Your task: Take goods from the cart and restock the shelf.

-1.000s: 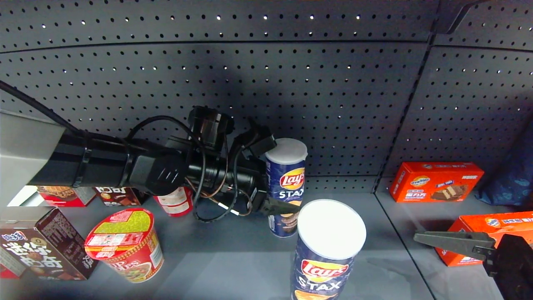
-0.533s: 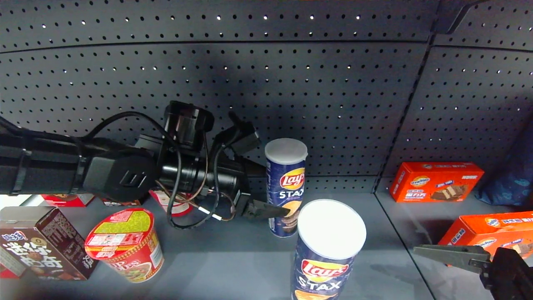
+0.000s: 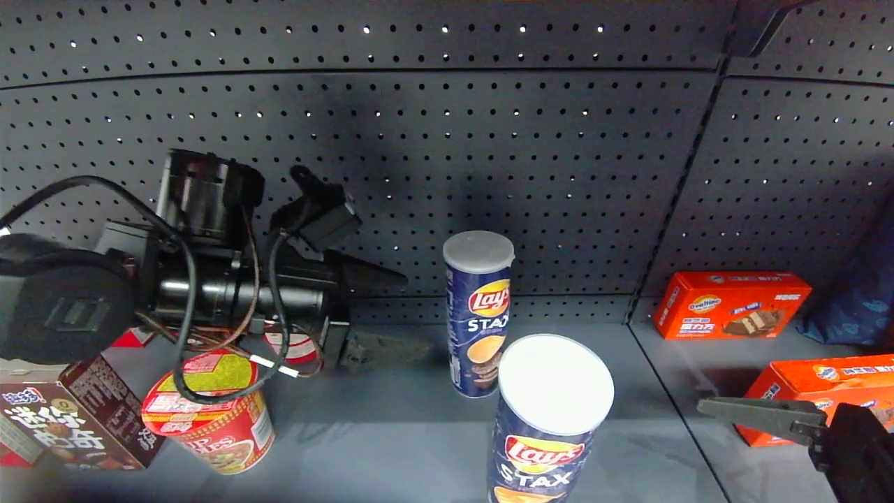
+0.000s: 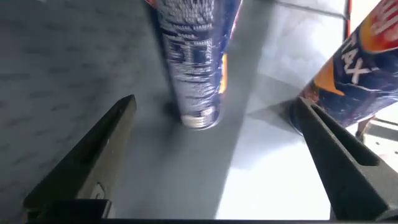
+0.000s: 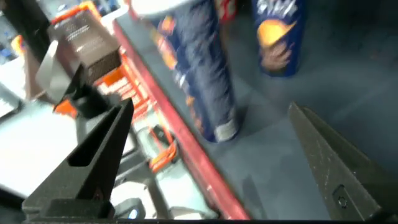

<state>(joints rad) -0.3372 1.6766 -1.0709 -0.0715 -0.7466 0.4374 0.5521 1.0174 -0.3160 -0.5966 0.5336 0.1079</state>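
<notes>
Running this one remotely, and here's what worries me, left to right. Far left on the shelf (image 3: 391, 440) there's a brown box (image 3: 49, 419) and a cup of noodles (image 3: 209, 409). My left arm's cable loop (image 3: 230, 377) hangs right over the cup's lid, so I reckon any sloppy move of that arm could snag the cup and drag it. The left jaws are spread wide with nothing in them, tips pointing right, just left of the far chips can (image 3: 479, 314) and not touching it. That can stands upright near the pegboard back (image 3: 489, 140), and in the left wrist view it sits out past the open jaws, roughly centred between them. It's tall and skinny, so my guess is a sideways swing to the right would catch it with the lower jaw and topple it. If it falls toward me, it goes straight into the near chips can (image 3: 552, 412). That one is upright too, but close to the shelf's front lip, so a knock could send it off the edge. Further right are two orange boxes, one at the back (image 3: 733, 304) and one nearer (image 3: 824, 391). The right jaws sit low at the near right, also gaping and empty, just in front of the nearer box. If that arm drifts left it could bump the near can, and if it pushes forward it could shove the box askew.
</notes>
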